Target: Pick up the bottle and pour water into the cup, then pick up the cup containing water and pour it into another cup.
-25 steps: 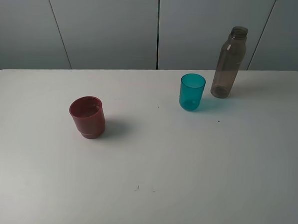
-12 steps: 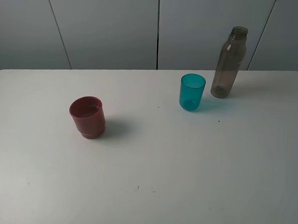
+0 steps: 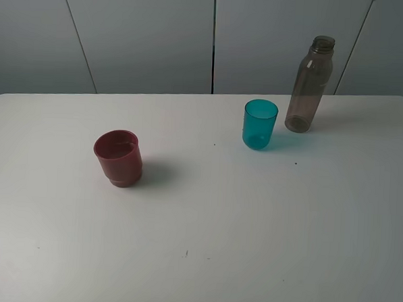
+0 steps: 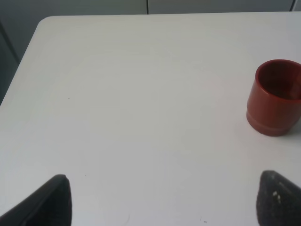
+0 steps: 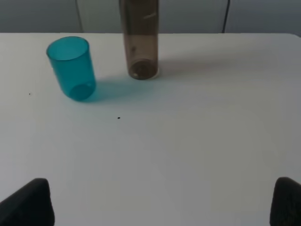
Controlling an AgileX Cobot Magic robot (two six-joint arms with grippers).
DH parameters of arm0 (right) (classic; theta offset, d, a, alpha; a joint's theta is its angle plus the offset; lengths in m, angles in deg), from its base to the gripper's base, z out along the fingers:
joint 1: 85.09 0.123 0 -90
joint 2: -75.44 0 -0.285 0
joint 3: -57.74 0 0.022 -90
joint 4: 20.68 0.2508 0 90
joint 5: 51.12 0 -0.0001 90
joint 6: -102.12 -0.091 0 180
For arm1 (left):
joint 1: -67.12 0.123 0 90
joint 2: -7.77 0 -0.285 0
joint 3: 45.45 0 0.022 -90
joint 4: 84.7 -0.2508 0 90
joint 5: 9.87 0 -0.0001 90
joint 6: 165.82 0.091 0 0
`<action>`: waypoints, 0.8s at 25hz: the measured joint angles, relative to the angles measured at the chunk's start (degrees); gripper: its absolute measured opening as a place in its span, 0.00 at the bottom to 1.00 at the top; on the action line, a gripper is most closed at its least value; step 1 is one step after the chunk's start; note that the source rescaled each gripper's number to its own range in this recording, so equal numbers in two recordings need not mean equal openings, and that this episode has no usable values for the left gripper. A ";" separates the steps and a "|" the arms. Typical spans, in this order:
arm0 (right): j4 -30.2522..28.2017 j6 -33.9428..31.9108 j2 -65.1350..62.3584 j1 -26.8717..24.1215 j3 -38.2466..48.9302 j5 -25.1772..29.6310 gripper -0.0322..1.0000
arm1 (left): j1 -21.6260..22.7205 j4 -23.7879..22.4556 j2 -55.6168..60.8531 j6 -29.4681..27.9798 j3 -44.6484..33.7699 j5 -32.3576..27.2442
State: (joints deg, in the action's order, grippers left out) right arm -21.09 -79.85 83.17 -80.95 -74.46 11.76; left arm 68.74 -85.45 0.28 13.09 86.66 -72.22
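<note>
White table with rounded corners, grey panelled wall behind, dark vertical seams, soft even light

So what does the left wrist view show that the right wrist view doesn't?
Only the left wrist view shows the dark-red cup, standing upright, plus the left gripper with its fingertips spread wide and nothing between them. Only the right wrist view shows the teal cup and the bottle standing beside it, plus the right gripper, likewise open and empty. Both share the white table.
</note>
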 joint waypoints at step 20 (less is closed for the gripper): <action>0.00 0.19 0.00 -0.29 0.00 0.00 1.00 | 0.00 0.00 0.00 -0.14 0.00 0.00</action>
State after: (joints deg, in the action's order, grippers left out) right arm -21.09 -79.65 83.17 -81.23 -74.46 11.76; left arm 68.74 -85.45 0.28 12.96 86.66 -72.22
